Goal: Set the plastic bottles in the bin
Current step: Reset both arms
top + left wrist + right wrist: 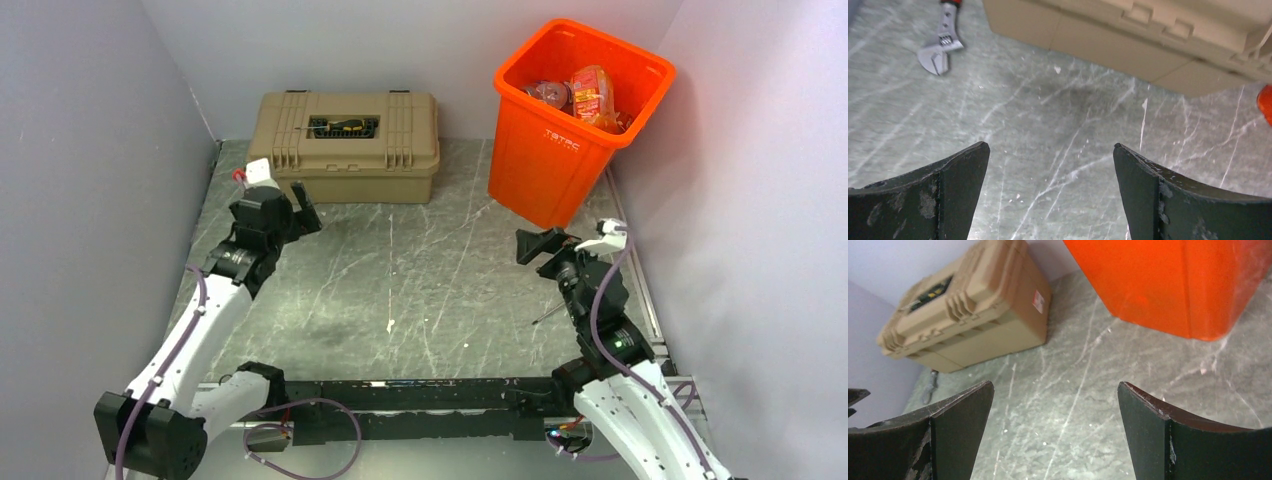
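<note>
The orange bin (560, 160) stands at the back right of the table, against the right wall. Crushed plastic bottles (590, 95) with red and orange labels lie inside it, below the rim. My left gripper (300, 212) hovers open over the table's left side, just in front of the toolbox; in the left wrist view the gripper (1050, 150) has only bare table between its fingers. My right gripper (545, 245) is open too, a short way in front of the bin. The right wrist view shows that gripper (1055, 387) empty, with the bin's wall (1173, 285) ahead.
A tan latched toolbox (350, 145) sits at the back left, a yellow-handled screwdriver (340, 125) in its lid recess. An adjustable wrench (940, 42) lies on the table left of the toolbox. Grey walls close in the left, back and right sides.
</note>
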### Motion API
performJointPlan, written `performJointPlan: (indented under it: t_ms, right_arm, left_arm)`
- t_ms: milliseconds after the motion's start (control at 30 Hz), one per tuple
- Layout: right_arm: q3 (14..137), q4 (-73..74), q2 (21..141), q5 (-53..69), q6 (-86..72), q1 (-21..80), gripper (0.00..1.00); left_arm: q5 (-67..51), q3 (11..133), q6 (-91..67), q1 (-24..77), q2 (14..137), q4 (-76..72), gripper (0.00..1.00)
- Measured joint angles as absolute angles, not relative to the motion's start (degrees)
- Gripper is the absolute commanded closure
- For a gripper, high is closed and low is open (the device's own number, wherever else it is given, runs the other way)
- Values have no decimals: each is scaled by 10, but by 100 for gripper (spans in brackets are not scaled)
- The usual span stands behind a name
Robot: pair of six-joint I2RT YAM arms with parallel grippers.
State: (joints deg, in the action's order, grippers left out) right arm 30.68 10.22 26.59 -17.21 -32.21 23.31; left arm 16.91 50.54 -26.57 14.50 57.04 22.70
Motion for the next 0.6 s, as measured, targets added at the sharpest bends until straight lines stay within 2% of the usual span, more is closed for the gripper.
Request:
performJointPlan:
  t_ms: [167,300,600]
  right_arm:
    - [376,155,248,-149,-311,233,0]
    - [447,181,242,-172,-306,234,0]
    - [406,222,162,-222,-316,234,0]
  left_arm:
    - [208,580,-280,145,565,260,1]
    - [186,590,-278,145,530,245,0]
    - [134,550,-246,145,491,176,0]
